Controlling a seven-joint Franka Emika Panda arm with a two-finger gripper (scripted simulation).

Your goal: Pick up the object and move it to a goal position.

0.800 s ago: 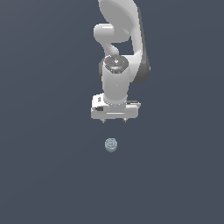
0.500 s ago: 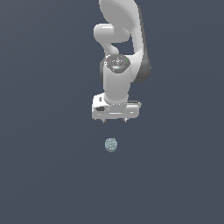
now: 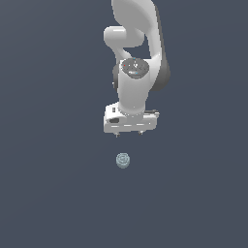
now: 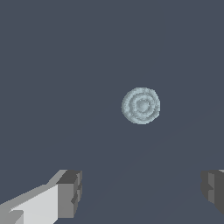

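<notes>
Task is at the start, approx. Nothing picked up yet: the ringed cylinder (image 3: pixel 123 160) sits alone on the flat dark surface (image 3: pixel 48 193), untouched. Judging from that, all the main steps remain: line up, descend, close, lift, carry to goal. No goal marker shows in either view, so can't say where the cylinder must end up.

Gripper (image 3: pixel 129 134) is spread wide, nothing between the fingers. In the wrist view the two dark fingertips (image 4: pixel 70 192) stand far apart, w/ bare floor between them. The gap is much wider than the cylinder, so plenty of clearance for a grasp.

Position relative to the gripper, exterior view: cylinder lies below the white hand, clearly apart from it, no contact. It sits a little toward the exterior view's left of the gripper's mid-line, nearer under the finger on that side than the other. Wrist view agrees: cylinder (image 4: pixel 141 105) is ahead of the fingertips, not between them, concentric rings on top facing the camera, so it stands upright.

My read: approach phase, hand not yet centred over the cylinder; a small sideways correction plus a descent seems needed before closing.
</notes>
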